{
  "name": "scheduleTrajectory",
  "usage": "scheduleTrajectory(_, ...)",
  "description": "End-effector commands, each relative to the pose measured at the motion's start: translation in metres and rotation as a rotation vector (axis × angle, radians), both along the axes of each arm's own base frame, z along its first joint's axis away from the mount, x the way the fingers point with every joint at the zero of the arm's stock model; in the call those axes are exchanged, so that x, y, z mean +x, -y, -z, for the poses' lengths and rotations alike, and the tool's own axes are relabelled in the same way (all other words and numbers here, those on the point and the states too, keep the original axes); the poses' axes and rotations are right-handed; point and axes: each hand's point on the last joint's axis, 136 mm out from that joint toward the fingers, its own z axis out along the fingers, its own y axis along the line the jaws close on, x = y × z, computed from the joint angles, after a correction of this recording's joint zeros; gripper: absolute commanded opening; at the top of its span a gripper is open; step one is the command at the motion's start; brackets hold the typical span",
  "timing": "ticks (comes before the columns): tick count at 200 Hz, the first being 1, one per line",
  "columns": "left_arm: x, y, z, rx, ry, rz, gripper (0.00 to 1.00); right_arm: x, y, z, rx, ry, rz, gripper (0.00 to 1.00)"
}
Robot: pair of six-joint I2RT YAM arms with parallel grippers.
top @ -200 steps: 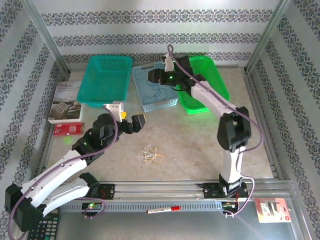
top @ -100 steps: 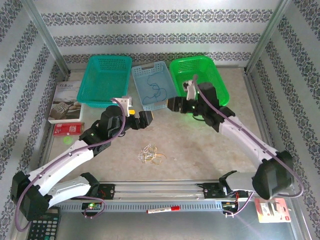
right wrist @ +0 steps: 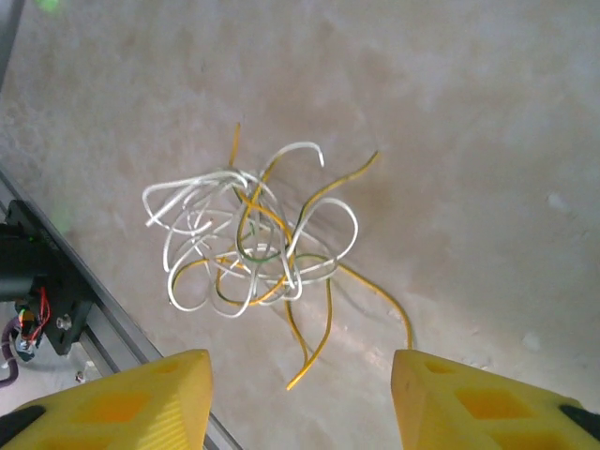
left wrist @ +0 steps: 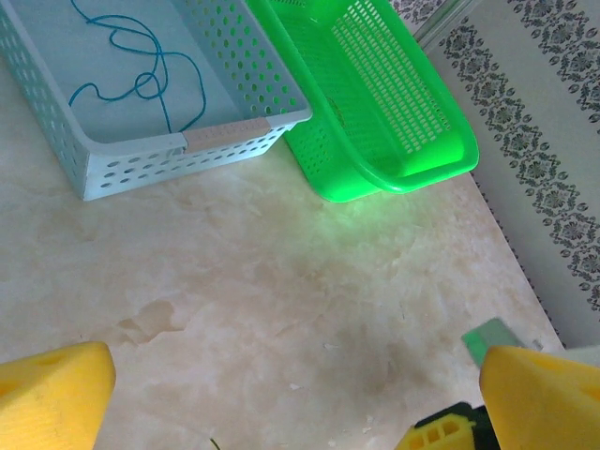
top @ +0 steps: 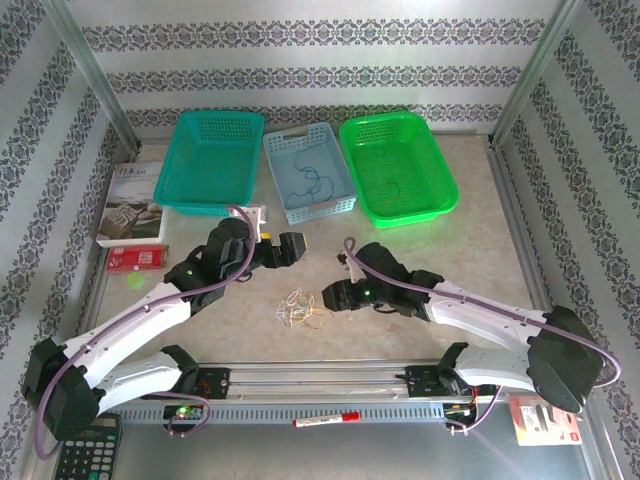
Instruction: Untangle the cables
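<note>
The yellow fingers of the right claw run off the bottom edge. The calculator is cut off too.

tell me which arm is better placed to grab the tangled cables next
Right. The open right claw sits beside the cables, framed between its fingers in its wrist view. The left claw is farther back, facing right across the table.

No readable text, print on the book cover too small (likewise the red packet), calculator keys blurred
</note>
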Motion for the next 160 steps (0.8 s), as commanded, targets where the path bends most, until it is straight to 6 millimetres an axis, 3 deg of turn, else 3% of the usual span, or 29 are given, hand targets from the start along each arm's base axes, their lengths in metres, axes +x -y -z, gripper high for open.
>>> scheduleTrajectory(1,0.003,-0.007,0.002,0.009,-0.010,-0.037,1.00,-0.002,-0.003,0.010,-0.008,-0.013,0.039,0.56)
scheduleTrajectory(63,0.010,-0.007,-0.011,0.031,0.021,-0.043,1.00,-0.018,-0.020,0.028,-0.039,-0.067,-0.024,0.57)
scheduleTrajectory(160,0.012,-0.004,-0.008,0.022,0.017,-0.037,1.00,-0.031,-0.026,0.050,-0.077,-0.116,-0.059,0.55)
